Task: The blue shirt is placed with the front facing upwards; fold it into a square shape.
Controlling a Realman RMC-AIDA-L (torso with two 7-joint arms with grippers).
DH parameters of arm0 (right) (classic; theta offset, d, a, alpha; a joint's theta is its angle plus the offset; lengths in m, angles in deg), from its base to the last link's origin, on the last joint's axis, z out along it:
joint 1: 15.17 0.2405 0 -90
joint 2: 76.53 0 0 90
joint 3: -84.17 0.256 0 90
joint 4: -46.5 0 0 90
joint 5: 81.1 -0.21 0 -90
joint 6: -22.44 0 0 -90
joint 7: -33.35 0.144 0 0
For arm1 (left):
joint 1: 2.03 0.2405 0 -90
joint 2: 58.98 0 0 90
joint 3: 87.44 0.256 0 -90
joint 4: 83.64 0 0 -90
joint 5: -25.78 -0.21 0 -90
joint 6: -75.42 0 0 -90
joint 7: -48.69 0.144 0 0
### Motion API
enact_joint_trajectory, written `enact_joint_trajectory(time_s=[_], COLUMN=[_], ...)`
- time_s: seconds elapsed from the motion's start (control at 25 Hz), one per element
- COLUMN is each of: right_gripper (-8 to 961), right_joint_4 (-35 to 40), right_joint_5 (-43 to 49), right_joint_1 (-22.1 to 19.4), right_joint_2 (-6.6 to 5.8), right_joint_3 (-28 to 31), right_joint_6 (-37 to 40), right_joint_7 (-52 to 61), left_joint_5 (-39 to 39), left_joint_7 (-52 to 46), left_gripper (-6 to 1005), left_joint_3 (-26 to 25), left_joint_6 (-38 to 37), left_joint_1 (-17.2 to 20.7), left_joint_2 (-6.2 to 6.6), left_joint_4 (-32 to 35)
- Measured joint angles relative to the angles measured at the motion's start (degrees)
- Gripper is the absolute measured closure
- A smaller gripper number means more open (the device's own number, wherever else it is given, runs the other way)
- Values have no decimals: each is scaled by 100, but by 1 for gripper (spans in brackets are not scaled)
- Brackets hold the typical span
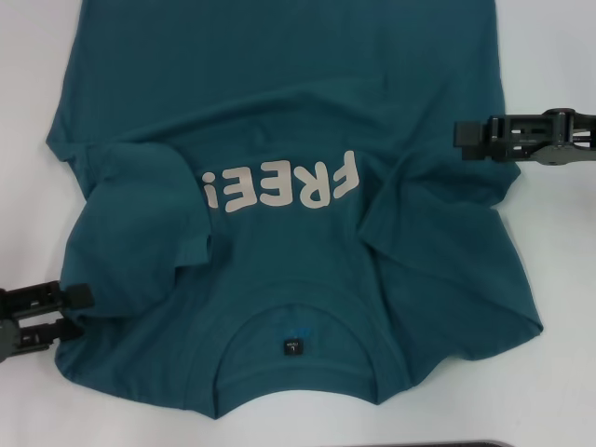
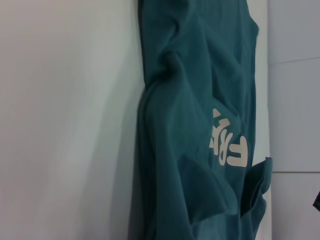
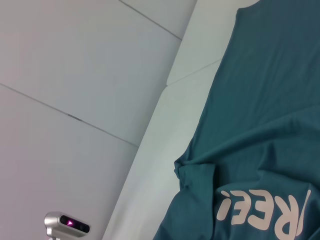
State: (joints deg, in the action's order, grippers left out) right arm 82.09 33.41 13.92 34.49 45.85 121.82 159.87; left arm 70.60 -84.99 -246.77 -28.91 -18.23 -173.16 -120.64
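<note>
A plain white worktop (image 1: pixel 559 56) fills the frame; spread across its centre, front up, lies the large dark teal-blue cotton T-shirt (image 1: pixel 279 112), collar toward the bottom edge

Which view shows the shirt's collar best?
The head view: the whole round collar of the shirt, with its dark neck label, lies nearest the robot. Neither wrist view shows the collar: the left wrist view shows a rumpled side and part of the lettering, the right wrist view a folded sleeve and the lettering.
</note>
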Motion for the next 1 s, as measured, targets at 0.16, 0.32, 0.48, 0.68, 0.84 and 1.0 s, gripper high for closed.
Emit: enact_joint_trajectory(time_s=[0.16,0.32,0.48,0.68,0.84,1.0], right_gripper=[145,145,145,145,145,145], right_joint_4=[1,1,1,1,1,1], right_joint_5=[0,0,0,0,0,0], right_joint_1=[0,3,16,18,18,18], right_joint_2=[-1,0,0,0,0,-1], right_joint_3=[0,0,0,0,0,0], right_joint_6=[-8,-10,-18,-21,-23,-24], right_joint_7=[-2,-4,-12,-13,-13,-10], left_joint_5=[-26,-38,-56,-120,-202,-204], left_joint_7=[-43,-56,-56,-55,-45,-44], left_gripper=[235,235,235,236,236,236], left_joint_3=[-3,-3,10,33,16,46], left_joint_6=[26,57,136,208,229,183], left_joint_1=[90,207,301,385,414,410], left_joint_2=[83,165,212,216,218,186], left_joint_4=[-17,-27,-88,-171,-173,-176])
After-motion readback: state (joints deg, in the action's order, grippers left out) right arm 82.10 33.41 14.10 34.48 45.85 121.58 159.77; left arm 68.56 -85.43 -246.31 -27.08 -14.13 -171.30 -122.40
